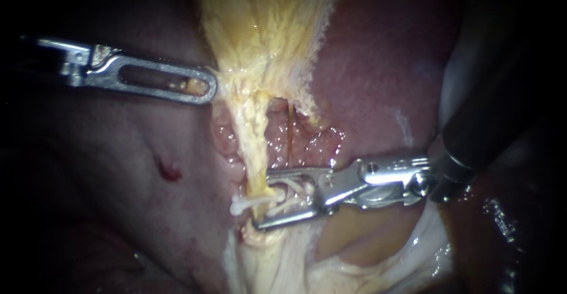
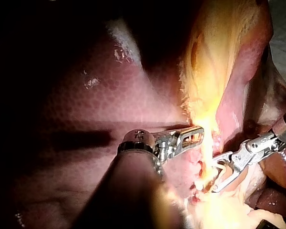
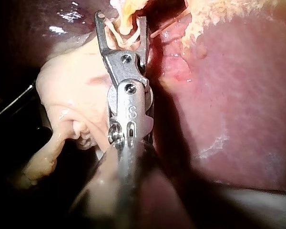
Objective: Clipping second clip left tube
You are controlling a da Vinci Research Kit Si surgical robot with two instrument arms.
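- Because my left instrument (image 1: 208,88) has hold of the gallbladder (image 1: 266,28) at its edge and pulls it toward its own side, the left tube (image 1: 253,152) below it stands taut and clear of the liver (image 1: 378,64). Judged purpose: exposure for clipping.
- Left jaws: lying together on the gallbladder edge, with yellow tissue showing through the slot of the upper jaw. No gap is seen, so they are clenched on tissue.
- Left tube: it runs from the narrowing gallbladder down to the pale tissue below and passes through the mouth of my right instrument (image 1: 263,200).
- A thin reddish tube (image 1: 290,128) lies just beside the left tube, on the right instrument's side. It runs down toward the upper jaw; whether it is clear of the mouth cannot be told.
- Right instrument: set across the left tube, not along it, so that a clip would close square over it.
- Right jaws: standing wide apart and grasping a white loaded clip (image 1: 293,192), whose two legs lie against their inner faces. The clip is not squeezed down. The right wrist view shows the tube between the legs, nearer the tips than the throat.
- A white seated clip (image 1: 243,204) already crosses the left tube, close against the jaw tips. Its end juts past the tube on the far side.
- Assessment: the second clip is positioned but not yet closed. The hazards are fouling the seated clip and taking in the thin reddish tube.
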